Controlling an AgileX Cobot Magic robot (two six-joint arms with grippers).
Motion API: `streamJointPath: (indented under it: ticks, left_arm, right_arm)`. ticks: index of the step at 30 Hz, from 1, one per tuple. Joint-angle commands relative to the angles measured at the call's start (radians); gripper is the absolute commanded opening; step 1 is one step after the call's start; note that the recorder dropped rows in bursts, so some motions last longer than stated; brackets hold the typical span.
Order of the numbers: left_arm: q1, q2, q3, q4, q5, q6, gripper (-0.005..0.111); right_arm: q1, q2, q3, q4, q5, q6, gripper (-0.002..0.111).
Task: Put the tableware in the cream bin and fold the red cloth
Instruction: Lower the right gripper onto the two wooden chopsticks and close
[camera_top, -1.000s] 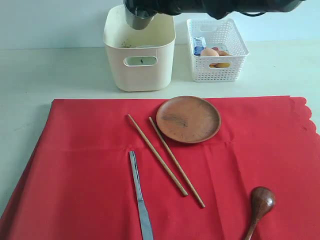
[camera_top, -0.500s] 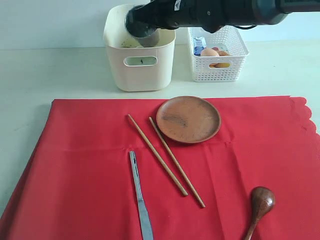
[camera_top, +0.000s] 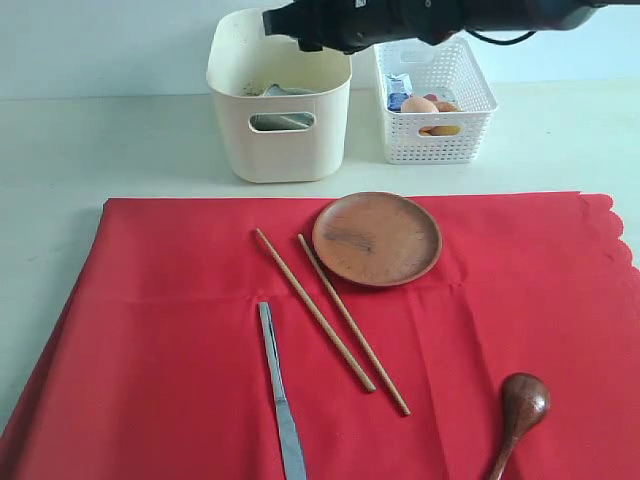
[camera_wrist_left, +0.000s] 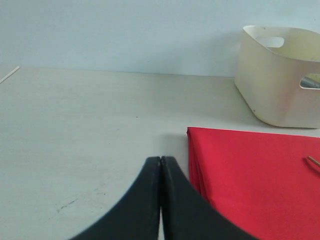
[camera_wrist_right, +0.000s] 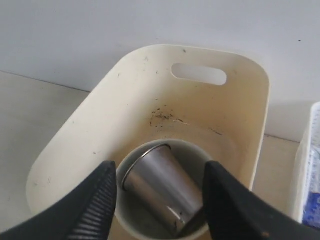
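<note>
Right tool (camera_wrist_right: 159, 197): fingers spread wide above the bin (camera_wrist_right: 125, 100); nothing is held.
Cup (camera_wrist_right: 162, 185): seen lying tilted inside the bowl (camera_wrist_right: 192, 146), which is set on the bin's floor.
Left tool (camera_wrist_left: 160, 200): fingers pressed together, empty, hung over the bench (camera_wrist_left: 75, 125) beside a corner of the cloth (camera_wrist_left: 250, 170).
Cloth: spread flat on the bench in front of the bin.
Plate (camera_top: 377, 238): laid on the cloth near its far edge.
Chopsticks (camera_top: 314, 310): two, laid slantwise side by side, just left of the plate.
Knife (camera_top: 277, 385): laid on the cloth left of the chopsticks.
Spoon (camera_top: 520, 410): laid near the cloth's front right, partly cut off.
Basket (camera_top: 435, 95): stood right of the bin; food is seen inside.
</note>
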Motion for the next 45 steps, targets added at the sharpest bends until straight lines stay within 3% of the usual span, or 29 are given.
streamJointPath:
  ticks: [1, 8, 15, 22, 33, 40, 45]
  left_arm:
    - [-0.005, 0.005, -0.001, -0.006, -0.004, 0.005, 0.001]
    - [-0.005, 0.005, -0.001, -0.006, -0.004, 0.005, 0.001]
    - [-0.005, 0.005, -0.001, -0.006, -0.004, 0.005, 0.001]
    - [-0.005, 0.005, -0.001, -0.006, -0.004, 0.005, 0.001]
    - [-0.005, 0.005, -0.001, -0.006, -0.004, 0.005, 0.001]
    - [-0.005, 0.005, -0.001, -0.006, -0.004, 0.005, 0.001]
    - [-0.005, 0.005, -0.001, -0.006, -0.004, 0.005, 0.001]
  right_arm:
    - [-0.004, -0.088, -0.005, -0.005, 0.157, 0.002, 0.051]
    - [-0.002, -0.182, -0.005, -0.013, 0.445, -0.091, 0.051]
    - [0.003, -0.224, 0.025, 0.133, 0.717, -0.223, 0.051]
    - [0.085, -0.255, 0.182, 0.277, 0.72, -0.324, 0.051]
    - [0.247, -0.236, 0.358, 0.281, 0.641, -0.294, 0.052]
    - [0.259, -0.151, 0.367, 0.275, 0.61, -0.179, 0.074]
    - [0.259, -0.083, 0.367, 0.259, 0.57, -0.179, 0.075]
